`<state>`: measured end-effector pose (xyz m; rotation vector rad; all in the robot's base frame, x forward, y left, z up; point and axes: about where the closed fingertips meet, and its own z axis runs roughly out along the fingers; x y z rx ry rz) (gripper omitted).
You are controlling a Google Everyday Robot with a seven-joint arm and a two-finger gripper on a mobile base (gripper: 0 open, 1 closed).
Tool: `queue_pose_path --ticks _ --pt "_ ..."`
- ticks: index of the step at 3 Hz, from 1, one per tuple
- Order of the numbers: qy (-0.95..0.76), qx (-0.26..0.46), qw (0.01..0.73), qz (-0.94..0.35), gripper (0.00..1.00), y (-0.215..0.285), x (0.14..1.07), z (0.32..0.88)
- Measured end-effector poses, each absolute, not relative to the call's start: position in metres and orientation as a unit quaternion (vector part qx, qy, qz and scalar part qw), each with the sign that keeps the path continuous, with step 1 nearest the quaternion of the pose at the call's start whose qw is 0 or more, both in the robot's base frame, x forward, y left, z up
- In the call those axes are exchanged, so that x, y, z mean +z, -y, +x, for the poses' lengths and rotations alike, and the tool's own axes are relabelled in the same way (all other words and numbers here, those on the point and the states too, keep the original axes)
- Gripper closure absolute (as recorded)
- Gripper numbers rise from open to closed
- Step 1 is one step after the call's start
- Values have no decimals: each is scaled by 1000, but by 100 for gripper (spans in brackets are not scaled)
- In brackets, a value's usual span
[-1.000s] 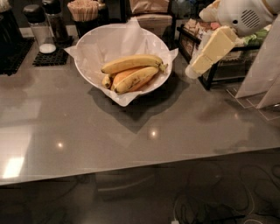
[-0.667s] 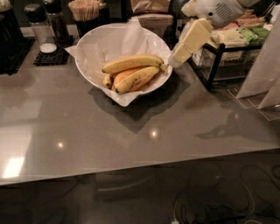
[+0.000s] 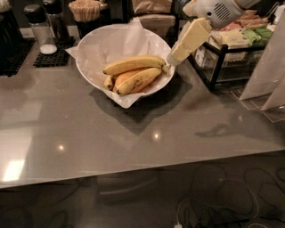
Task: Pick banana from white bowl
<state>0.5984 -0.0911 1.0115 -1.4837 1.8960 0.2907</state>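
Note:
The white bowl [image 3: 91, 67] stands at the back middle of the grey counter, lined with crinkled white paper. The plain yellow banana [image 3: 133, 64] lies across the top of the pile in it, its darker tip pointing right. Below it lie an orange-toned banana [image 3: 126, 76] and a brown-speckled banana [image 3: 139, 80]. My gripper [image 3: 174, 57] comes down from the upper right on a pale arm. It hangs just over the bowl's right rim, close to the plain banana's right tip and holding nothing.
A black wire rack [image 3: 213, 67] with packets stands right of the bowl, close under my arm. White paper sheets [image 3: 267, 75] lean at the far right. Shakers [image 3: 38, 22] on a black mat [image 3: 49, 58] stand left of the bowl and a stick holder [image 3: 87, 10] behind it.
My gripper has moved left from over the wire rack to the bowl's right rim. The bananas and bowl have not moved.

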Motion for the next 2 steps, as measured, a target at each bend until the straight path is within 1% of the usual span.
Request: queue_pose_path --ticks 1,2 --pt "-743 133 347 -557 0 75 993 631" --pt "-739 157 342 -559 0 42 975 664"
